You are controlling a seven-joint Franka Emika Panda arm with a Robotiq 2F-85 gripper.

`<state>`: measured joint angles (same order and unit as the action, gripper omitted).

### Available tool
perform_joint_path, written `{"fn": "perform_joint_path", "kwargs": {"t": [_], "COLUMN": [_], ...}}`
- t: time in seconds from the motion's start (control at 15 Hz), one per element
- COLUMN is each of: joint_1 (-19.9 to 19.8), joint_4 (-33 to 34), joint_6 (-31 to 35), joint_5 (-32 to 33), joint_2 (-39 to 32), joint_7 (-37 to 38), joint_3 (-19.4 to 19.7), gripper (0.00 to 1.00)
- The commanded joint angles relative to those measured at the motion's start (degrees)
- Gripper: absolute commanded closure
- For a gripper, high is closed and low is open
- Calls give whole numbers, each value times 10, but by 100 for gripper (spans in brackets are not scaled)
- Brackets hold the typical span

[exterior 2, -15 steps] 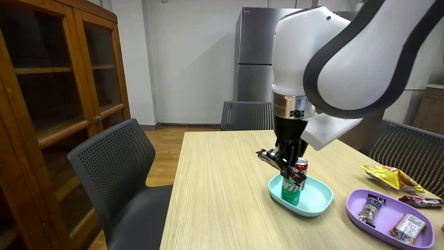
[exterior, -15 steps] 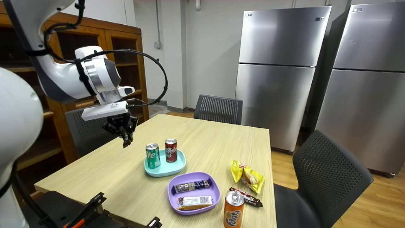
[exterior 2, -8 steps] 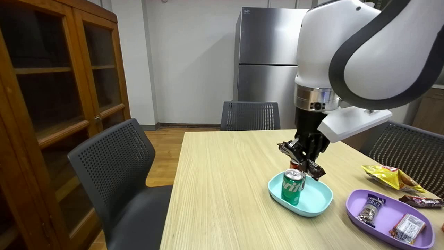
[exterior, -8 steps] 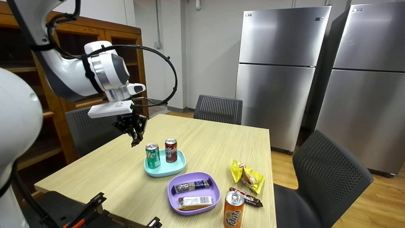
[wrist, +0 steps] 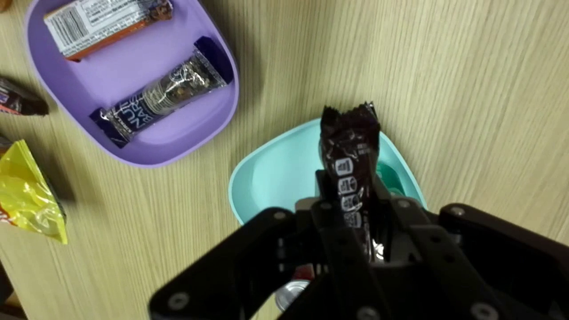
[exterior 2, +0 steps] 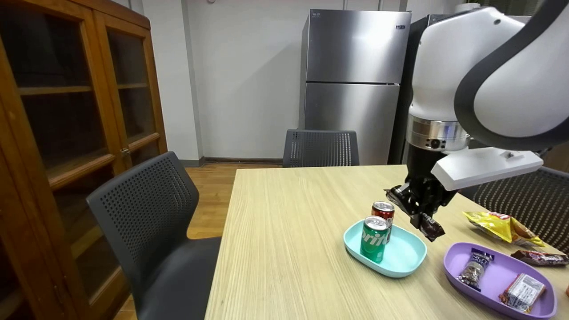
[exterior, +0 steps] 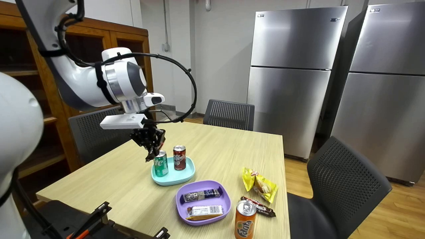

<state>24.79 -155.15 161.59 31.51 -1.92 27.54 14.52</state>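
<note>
In an exterior view, clock from mid-frame. Trays [exterior: 179,176] ×2: 6, 7 o'clock. Drink cans [exterior: 179,158] ×3: two at 7–8, one at 5–6. Wrapped bars [exterior: 203,195] ×4: two at 6, others 5, 8. Yellow packet [exterior: 264,188] ×1: 5. Refrigerators [exterior: 292,99] ×2: 2–3.

In an exterior view, the gripper [exterior 2: 417,216], with the dark wrapped bar [exterior 2: 432,228] in its grip, now stands farther right, nearer the purple tray [exterior 2: 500,267]; the red can [exterior 2: 383,211], partly covered by it before, is uncovered. In an exterior view, the gripper now overlaps the top of the green can [exterior: 161,166] and seems slightly lower, though height is hard to judge.
</note>
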Motion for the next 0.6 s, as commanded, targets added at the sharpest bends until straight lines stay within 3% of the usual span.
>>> {"fn": "perform_joint_path", "kwargs": {"t": [0.0, 0.27, 0.53], "joint_1": [-22, -39, -57], "joint_4": [-29, -38, -37], "joint_6": [45, 75, 133], "joint_5": [15, 32, -4], "joint_2": [-1, -22, -64], "joint_7": [28, 48, 43], "joint_3": [29, 70, 94], "gripper": [95, 95, 95]}}
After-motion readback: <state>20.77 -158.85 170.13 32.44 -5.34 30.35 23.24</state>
